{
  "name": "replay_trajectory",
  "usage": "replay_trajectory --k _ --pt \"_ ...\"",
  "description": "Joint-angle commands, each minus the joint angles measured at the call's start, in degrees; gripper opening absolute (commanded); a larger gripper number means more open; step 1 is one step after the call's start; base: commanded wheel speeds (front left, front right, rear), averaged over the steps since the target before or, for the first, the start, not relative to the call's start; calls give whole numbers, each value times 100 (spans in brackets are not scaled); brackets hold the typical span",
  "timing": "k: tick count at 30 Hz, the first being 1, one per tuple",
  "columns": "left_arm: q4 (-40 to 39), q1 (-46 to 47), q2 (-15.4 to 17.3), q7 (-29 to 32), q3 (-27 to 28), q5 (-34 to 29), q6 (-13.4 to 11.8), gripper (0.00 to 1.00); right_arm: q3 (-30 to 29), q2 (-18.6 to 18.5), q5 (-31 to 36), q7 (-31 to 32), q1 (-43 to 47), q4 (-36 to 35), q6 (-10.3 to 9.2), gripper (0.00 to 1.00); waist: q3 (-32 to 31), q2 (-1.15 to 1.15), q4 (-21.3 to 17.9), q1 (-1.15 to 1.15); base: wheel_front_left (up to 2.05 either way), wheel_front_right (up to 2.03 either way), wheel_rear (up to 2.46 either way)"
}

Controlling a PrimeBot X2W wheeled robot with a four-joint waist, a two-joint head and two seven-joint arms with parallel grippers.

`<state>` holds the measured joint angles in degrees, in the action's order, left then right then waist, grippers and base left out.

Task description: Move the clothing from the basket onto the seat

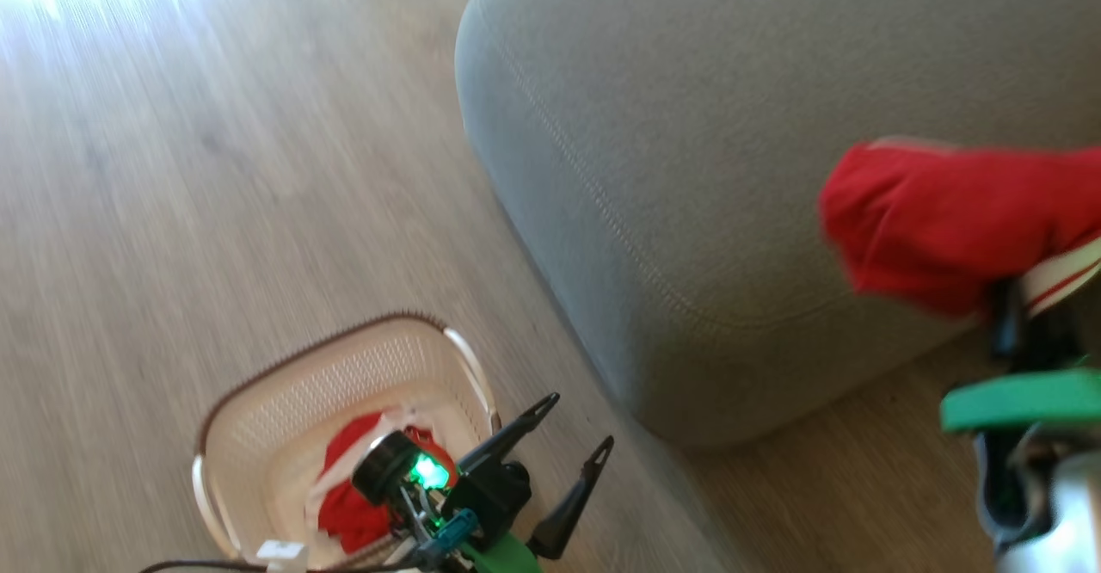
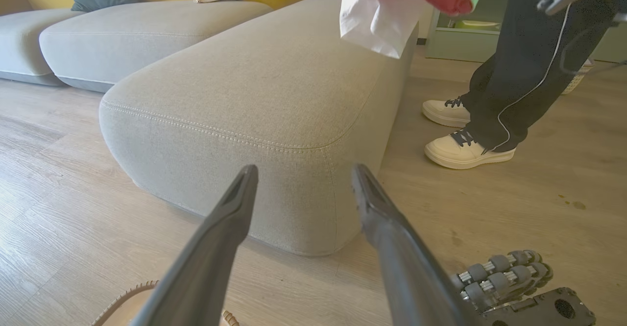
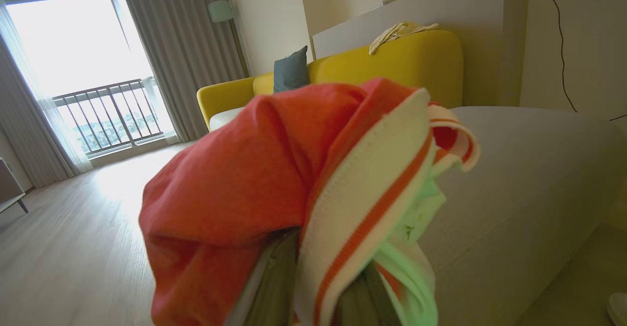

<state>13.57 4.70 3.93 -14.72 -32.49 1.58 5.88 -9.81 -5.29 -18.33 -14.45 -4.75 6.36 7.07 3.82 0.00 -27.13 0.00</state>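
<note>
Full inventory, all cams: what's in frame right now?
garment in basket: 1, red with white trim, lying in the basket
held garment: 1, red with striped band, above the seat
basket: 1, cream with brown rim, on the floor near the seat
seat: 1, grey, centre
sofa: 1, yellow, behind the seat
cushion: 1, dark teal, on the sofa
person: 1, dark trousers, cream shoes, beside the seat
left hand: 1, dark, open, by the basket rim
right hand: 1, shut on held garment
</note>
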Motion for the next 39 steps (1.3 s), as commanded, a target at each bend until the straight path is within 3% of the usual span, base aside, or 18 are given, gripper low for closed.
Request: replay_trajectory --k 1,9,15,24,31,39 --pt "-212 264 80 -28 185 -73 5 100 23 -148 -77 -55 -527 -162 42 0 362 0 137 0 0 0 0" --pt "-433 655 742 -28 -23 -236 104 100 -36 -522 -186 -55 -2173 314 42 0 1450 0 433 0 0 0 0" --pt "-613 913 1074 -28 -11 -326 60 100 -8 -809 -595 -55 -3415 1107 42 0 2083 0 659 0 0 0 0" --pt "-916 1226 1204 -28 -137 -336 2 100 -332 -1545 -738 -55 -4765 2904 42 0 2653 0 1066 0 0 0 0" --pt "-1074 1274 1280 -28 -210 -308 -52 100 -573 -1822 -861 -55 -5350 3965 42 0 2889 0 1220 0 0 0 0" --pt "-1041 1351 1344 -28 -281 -259 -119 100 -440 -2171 -1118 -55 -5888 5493 42 0 3051 0 1355 0 0 0 0"
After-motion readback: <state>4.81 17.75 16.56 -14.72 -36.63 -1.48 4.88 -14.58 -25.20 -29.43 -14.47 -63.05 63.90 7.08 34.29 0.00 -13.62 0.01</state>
